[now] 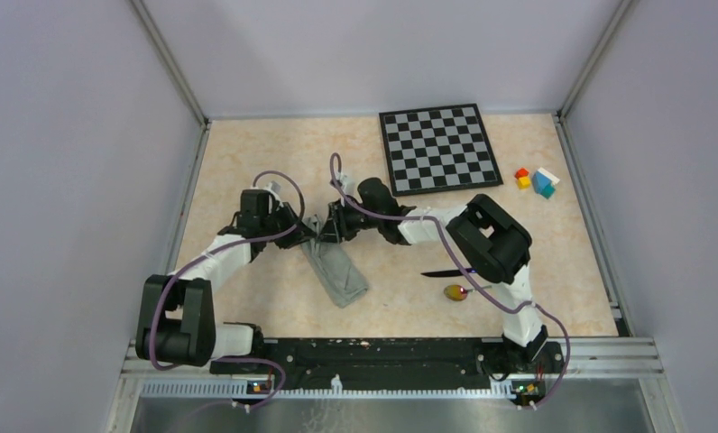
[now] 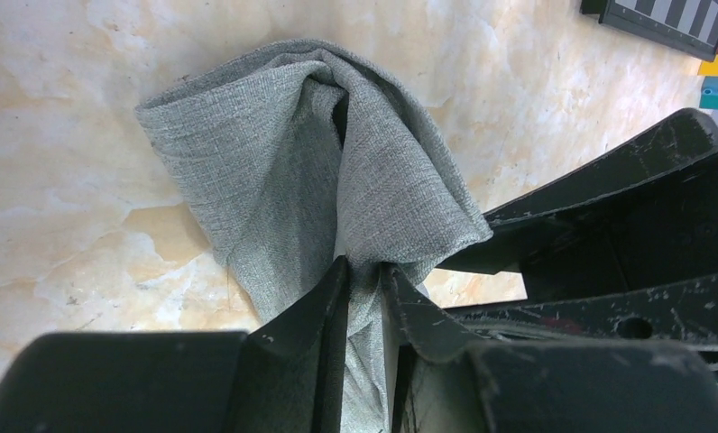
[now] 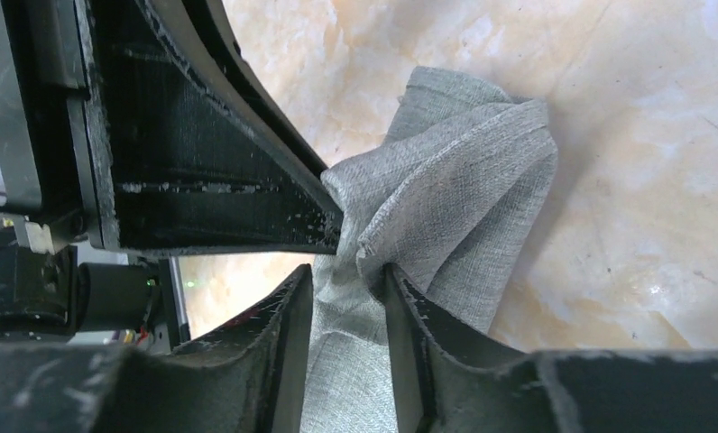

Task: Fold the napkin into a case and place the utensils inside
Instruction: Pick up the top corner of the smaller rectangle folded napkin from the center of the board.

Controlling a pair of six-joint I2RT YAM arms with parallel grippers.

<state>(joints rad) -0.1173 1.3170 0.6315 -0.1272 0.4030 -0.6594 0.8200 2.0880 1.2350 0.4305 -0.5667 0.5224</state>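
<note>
Napkin [image 1: 339,269] cloth is being pinched by the left claw [image 2: 364,266]. Its dark fingers [image 2: 326,311] are being pressed almost together, with only a thin fold of grey-green fabric between them. Just past those fingertips the cloth is being bunched into a raised, rolled hump with a dark hollow down its middle.

Right up against it, the right claw [image 3: 348,271] is being seen from the opposite side, nearly tip to tip with the left one. Its fingers [image 3: 288,316] are being shown partly apart, noticeably wider than the left pair. The same gathered end is lying in the gap. Whether it is being squeezed there or merely straddled cannot be told.

From the two claws, the rest of the napkin is being shown in the overhead view as a narrow folded strip. It lies flat on the marbled table [image 1: 247,153] and runs back at a slant toward the arm bases.

Well behind the right claw, beside that arm's elbow, the dark knife [image 1: 446,272] is being seen flat on the table. The spoon [image 1: 457,291] lies just beside it on the base side. Out beyond the right claw, off to its right, the chessboard [image 1: 439,149] is being seen. The coloured blocks [image 1: 536,180] sit farther right of it.
</note>
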